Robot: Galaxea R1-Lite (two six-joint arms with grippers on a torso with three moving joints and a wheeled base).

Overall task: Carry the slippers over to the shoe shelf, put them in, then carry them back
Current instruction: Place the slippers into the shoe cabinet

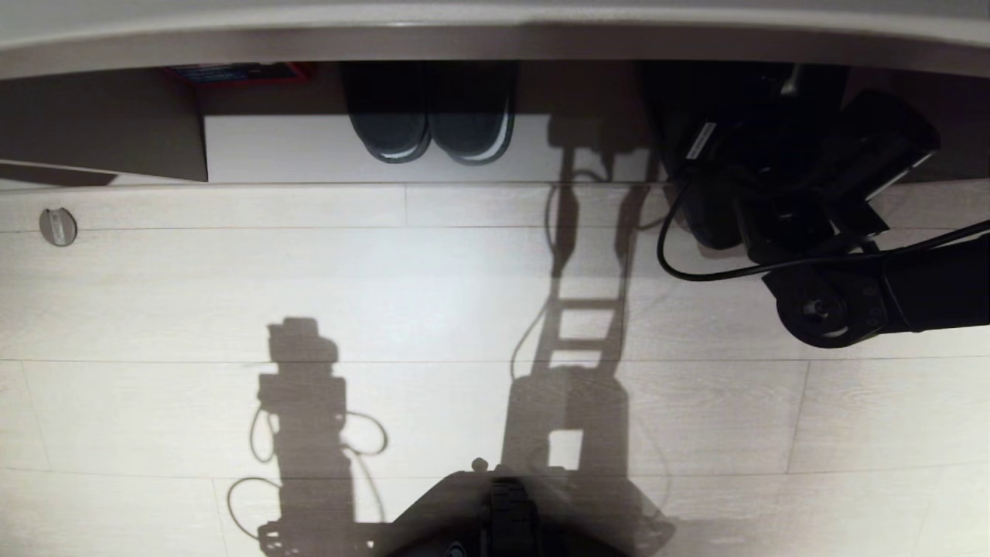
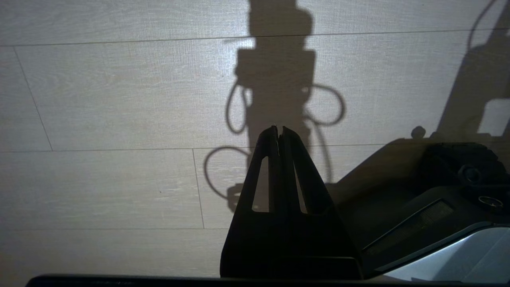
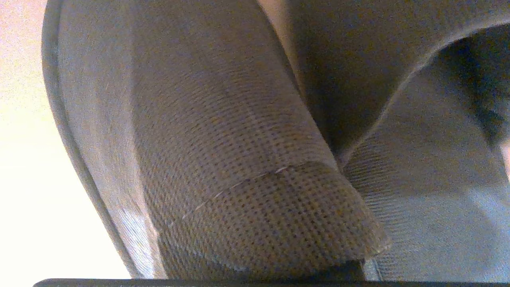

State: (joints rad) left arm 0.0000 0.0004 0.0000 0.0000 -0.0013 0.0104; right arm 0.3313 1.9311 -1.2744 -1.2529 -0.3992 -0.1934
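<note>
The left pincer (image 2: 279, 129) hangs near over the floor (image 1: 232, 309), tips together and empty. On the right, the right pincer (image 1: 719, 193) is clamped on the slippers (image 3: 247, 159) at the far shelf (image 1: 271, 147) mouth. It should probably go in low and level, clear of the other slippers (image 1: 433, 128) leftward.
</note>
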